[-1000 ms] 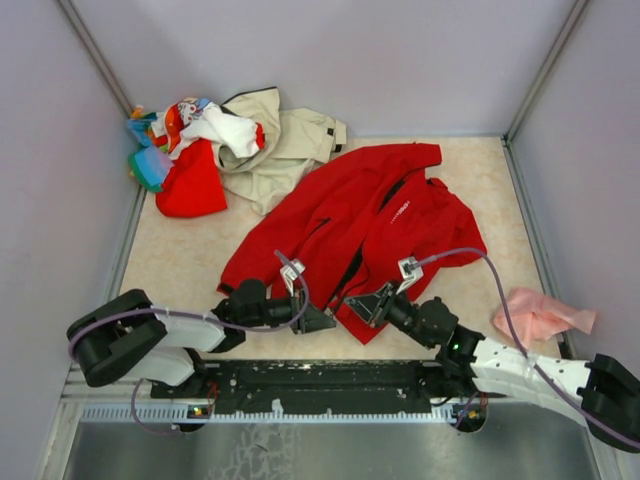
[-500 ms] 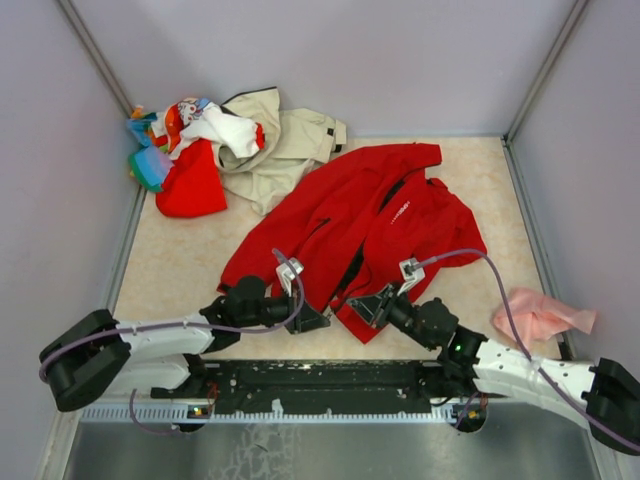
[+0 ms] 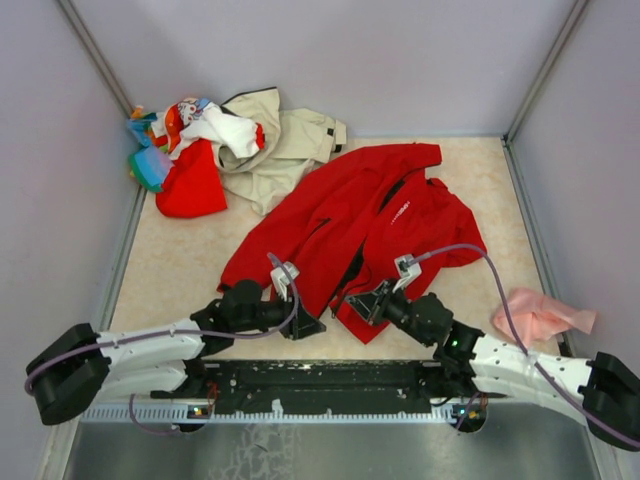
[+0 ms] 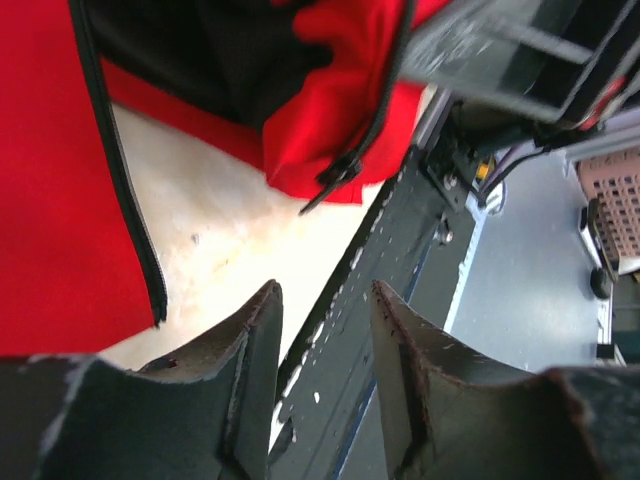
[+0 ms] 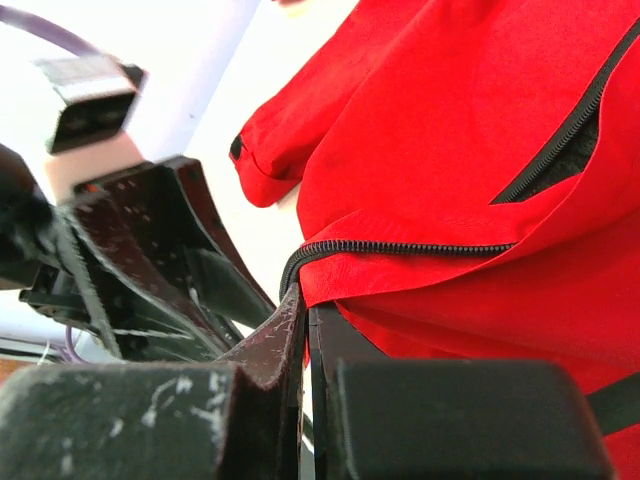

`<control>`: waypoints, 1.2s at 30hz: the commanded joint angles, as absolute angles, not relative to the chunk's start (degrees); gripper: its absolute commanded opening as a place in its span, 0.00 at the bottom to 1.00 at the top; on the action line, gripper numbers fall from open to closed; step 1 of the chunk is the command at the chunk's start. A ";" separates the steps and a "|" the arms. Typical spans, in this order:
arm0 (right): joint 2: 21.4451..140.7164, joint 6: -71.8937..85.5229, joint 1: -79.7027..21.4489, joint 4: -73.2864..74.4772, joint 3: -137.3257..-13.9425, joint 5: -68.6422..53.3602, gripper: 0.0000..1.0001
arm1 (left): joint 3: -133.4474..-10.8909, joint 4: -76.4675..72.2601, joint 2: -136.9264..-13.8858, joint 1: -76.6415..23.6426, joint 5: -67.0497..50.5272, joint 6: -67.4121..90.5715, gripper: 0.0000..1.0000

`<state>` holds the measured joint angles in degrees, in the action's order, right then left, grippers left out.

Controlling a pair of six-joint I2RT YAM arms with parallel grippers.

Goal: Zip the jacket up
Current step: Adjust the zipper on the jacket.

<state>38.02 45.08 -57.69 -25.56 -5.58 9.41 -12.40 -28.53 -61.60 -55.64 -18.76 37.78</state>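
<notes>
Okay, your bright red long-sleeved jacket (image 3: 340, 215) lies open mid-table, hem toward the arm bases, made of smooth shell fabric. Your right gripper (image 5: 303, 300) has its jaws pressed together on the hem corner of one front panel, where the toothed black front zipper (image 5: 400, 247) runs into the tips. Your left gripper (image 4: 325, 300) hangs just beside the other panel's zip edge. Its jaws are a narrow gap apart with nothing between them, and its black fingers (image 4: 255, 350) are scuffed. Under it are a black metal rail (image 4: 400, 220) and the speckled cream tabletop (image 4: 230, 230). Back left, a crumpled beige jacket (image 3: 290, 140) lies just beside the red sleeve and touches a heap of mixed colourful clothes (image 3: 185, 125) with a small plain red garment (image 3: 190, 192). A crumpled pink cloth (image 3: 540, 315) sits well apart at the right.
</notes>
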 commanded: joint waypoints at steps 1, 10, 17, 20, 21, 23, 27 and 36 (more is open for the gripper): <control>38.81 43.03 -57.66 -26.96 -8.43 10.30 0.00 | -16.68 -21.91 -56.25 -55.81 -12.44 32.60 0.49; 39.01 42.45 -57.66 -26.67 -8.44 8.81 0.00 | -22.89 -21.79 -60.30 -55.72 -11.39 29.17 0.56; 38.94 42.06 -57.66 -27.60 -8.46 7.60 0.00 | -25.84 -24.95 -67.94 -55.66 -15.02 29.04 0.59; 38.91 41.93 -57.70 -28.06 -8.44 7.22 0.00 | -26.51 -25.21 -69.57 -55.63 -16.00 29.03 0.60; 38.88 41.84 -57.66 -28.28 -8.39 7.13 0.00 | -26.54 -25.22 -69.91 -55.63 -16.06 29.07 0.60; 38.86 41.75 -57.66 -28.73 -8.31 6.86 0.00 | -26.59 -25.46 -70.62 -55.64 -16.32 29.34 0.60; 38.85 41.57 -57.66 -29.19 -8.35 6.64 0.00 | -26.22 -26.28 -71.81 -55.65 -17.60 29.74 0.59; 38.72 41.58 -57.66 -29.63 -7.87 6.72 0.00 | -25.03 -28.29 -72.18 -55.64 -19.83 30.56 0.46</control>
